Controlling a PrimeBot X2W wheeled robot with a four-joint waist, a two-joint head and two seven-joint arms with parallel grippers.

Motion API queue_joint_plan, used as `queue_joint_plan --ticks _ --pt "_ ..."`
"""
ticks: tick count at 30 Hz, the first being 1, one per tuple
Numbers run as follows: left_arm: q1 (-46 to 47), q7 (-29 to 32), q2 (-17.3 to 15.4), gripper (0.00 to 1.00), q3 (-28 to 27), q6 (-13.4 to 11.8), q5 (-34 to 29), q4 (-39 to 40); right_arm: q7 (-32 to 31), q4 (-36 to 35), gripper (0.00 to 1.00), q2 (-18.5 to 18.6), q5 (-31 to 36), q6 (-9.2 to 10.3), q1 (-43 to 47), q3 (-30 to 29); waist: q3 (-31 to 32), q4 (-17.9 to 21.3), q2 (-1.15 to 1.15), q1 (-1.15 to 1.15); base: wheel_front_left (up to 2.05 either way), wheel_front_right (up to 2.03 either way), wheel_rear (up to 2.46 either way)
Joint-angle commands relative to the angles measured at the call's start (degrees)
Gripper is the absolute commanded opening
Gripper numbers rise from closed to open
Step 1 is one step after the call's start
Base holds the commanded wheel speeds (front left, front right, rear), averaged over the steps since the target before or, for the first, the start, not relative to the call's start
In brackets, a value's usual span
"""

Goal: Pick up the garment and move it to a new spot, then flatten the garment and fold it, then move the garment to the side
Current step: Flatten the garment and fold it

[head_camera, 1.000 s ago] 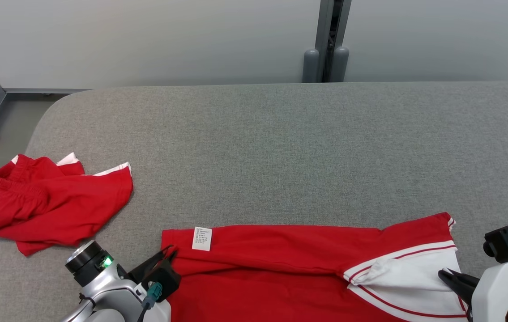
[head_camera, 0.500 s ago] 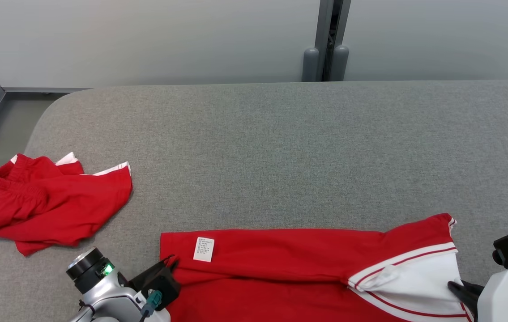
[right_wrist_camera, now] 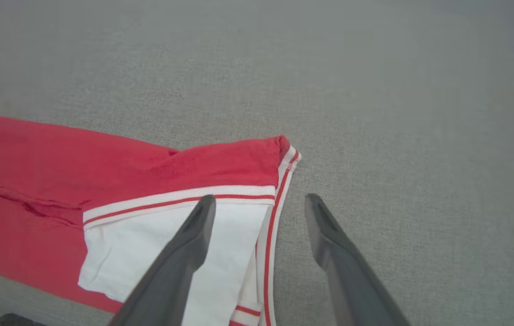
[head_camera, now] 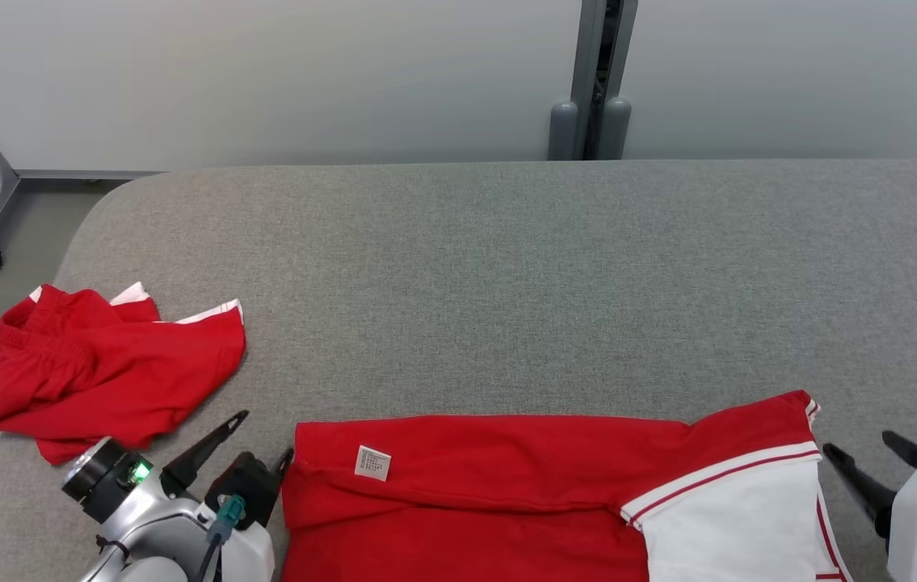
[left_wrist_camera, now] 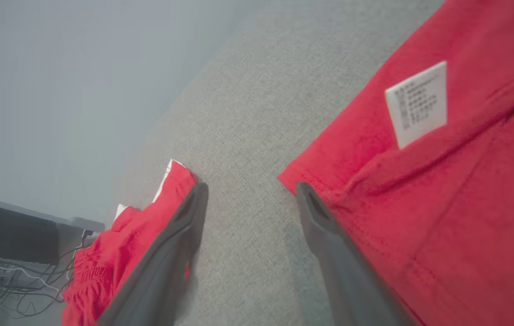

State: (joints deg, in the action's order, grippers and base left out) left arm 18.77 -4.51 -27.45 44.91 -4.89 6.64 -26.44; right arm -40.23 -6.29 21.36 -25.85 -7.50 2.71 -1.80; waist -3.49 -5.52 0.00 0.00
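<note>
Garment (head_camera: 490,477), red with a white panel, is laid flat along the near edge of the grey bench (head_camera: 506,267), with a white label (head_camera: 373,462) seen near its left corner. The left gripper (head_camera: 267,434) is held spread apart and empty at that corner. The right gripper (head_camera: 856,442) is likewise spread and empty, just beside the white-trimmed right end. A crumpled red cloth (head_camera: 111,376) is bunched at the bench's left edge.
</note>
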Motion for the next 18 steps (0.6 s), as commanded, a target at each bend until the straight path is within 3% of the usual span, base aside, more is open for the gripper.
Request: queue_joint_plan --ticks 1,10,18 --pt "-0.4 -0.3 -0.1 1.0 -1.0 -1.1 0.7 0.9 2.1 -0.2 1.0 -0.4 1.0 0.01 -1.0 -0.5 0.4 -0.1 0.0 0.0 0.0 0.0 0.0" --pt "-3.1 -3.8 2.0 1.0 -8.1 -9.8 6.0 8.3 16.9 0.8 1.0 -3.6 3.9 0.01 -4.2 -0.1 1.5 0.2 0.0 0.0 0.0 0.0 0.0" --pt "-6.8 -10.4 6.5 1.0 -15.1 -13.9 11.3 10.5 31.5 4.8 1.0 -7.0 3.4 0.01 -5.4 -0.3 2.0 1.1 0.0 0.0 0.0 0.0 0.0"
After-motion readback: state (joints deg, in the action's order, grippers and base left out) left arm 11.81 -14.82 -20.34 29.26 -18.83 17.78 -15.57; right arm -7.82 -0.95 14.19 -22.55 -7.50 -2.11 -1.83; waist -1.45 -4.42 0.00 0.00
